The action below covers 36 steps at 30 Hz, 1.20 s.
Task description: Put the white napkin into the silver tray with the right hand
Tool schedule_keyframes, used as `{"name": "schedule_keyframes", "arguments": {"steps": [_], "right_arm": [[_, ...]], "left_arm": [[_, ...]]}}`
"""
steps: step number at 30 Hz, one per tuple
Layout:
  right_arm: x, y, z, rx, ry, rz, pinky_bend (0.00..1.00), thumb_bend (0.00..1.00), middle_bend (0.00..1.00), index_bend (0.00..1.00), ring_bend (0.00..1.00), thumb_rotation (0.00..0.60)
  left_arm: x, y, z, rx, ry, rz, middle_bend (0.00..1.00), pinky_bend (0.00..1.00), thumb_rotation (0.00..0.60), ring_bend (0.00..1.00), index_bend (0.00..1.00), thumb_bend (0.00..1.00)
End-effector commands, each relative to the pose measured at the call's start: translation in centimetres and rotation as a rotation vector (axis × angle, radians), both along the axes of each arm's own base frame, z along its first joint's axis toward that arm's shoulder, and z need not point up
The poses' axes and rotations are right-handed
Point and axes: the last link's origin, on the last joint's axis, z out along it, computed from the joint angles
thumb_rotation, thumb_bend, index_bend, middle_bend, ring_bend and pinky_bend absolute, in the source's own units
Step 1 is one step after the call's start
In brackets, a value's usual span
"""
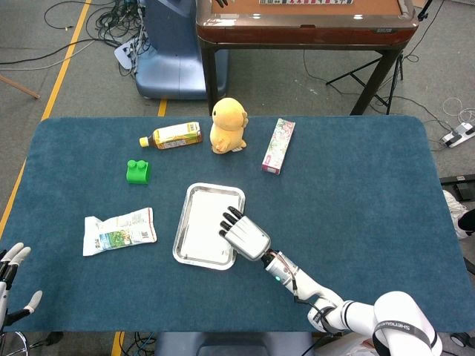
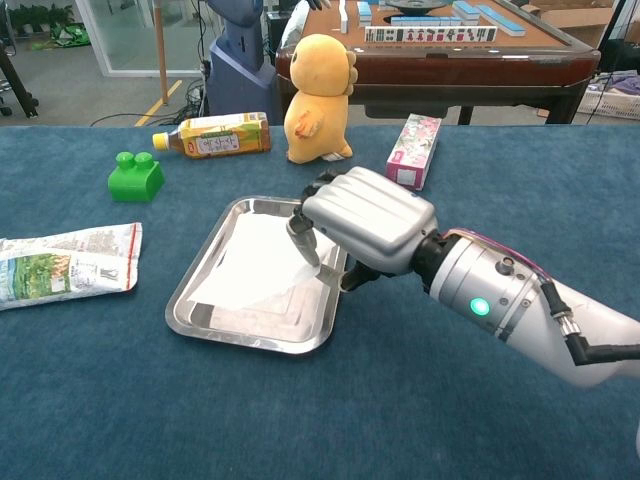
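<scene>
The silver tray (image 1: 180, 222) (image 2: 200, 270) sits mid-table, long side running front to back. The white napkin (image 2: 255, 265) (image 1: 200, 230) lies spread inside it, nearly flat, with its right corner lifted a little. My right hand (image 1: 245, 233) (image 2: 365, 215) hangs over the tray's right rim, palm down. Its fingers curl onto that raised corner, and the thumb sits below it, pinching the napkin. My left hand (image 1: 11, 271) shows only at the bottom-left edge of the head view, off the table, fingers apart and holding nothing.
A green brick (image 1: 137, 171) and a printed snack packet (image 1: 119, 231) lie left of the tray. Behind it are a lying tea bottle (image 1: 172, 135), a yellow plush chick (image 1: 228, 126) and a pink box (image 1: 278, 145). A brown table stands beyond the far edge.
</scene>
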Motion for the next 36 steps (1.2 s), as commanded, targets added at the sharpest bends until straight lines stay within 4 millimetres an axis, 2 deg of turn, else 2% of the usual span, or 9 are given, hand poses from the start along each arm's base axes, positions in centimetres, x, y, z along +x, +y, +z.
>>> {"name": "schedule_keyframes", "arguments": {"steps": [1,17,25,31,36], "right_arm": [[-0.1,-0.1,-0.1,-0.008,0.014,-0.009,0.22,0.46,0.47,0.7,0.26,0.6],[0.9,0.1,-1.2,-0.005,0.011,-0.037,0.22,0.43,0.46,0.7,0.26,0.6],[0.9,0.1,-1.5,-0.002,0.021,-0.05,0.22,0.32,0.44,0.69,0.26,0.6],[1.0,0.1,-1.4,0.0,0.013,-0.066,0.22,0.16,0.41,0.62,0.25,0.6],[1.3,0.1,-1.5,0.006,0.003,-0.075,0.22,0.07,0.39,0.58,0.24,0.6]], "left_arm": [[0.0,0.0,0.0,0.002,-0.001,-0.001,0.08,0.0,0.6,0.03,0.13,0.25],[-0.3,-0.1,0.1,0.001,-0.004,0.002,0.08,0.0,0.6,0.03,0.13,0.25],[-0.5,-0.2,0.2,0.005,-0.004,0.008,0.08,0.0,0.6,0.03,0.13,0.25],[-0.5,-0.2,0.3,0.006,-0.004,0.006,0.08,0.0,0.6,0.03,0.13,0.25],[-0.5,-0.2,0.3,0.007,-0.002,0.007,0.08,0.0,0.6,0.03,0.13,0.25]]}}
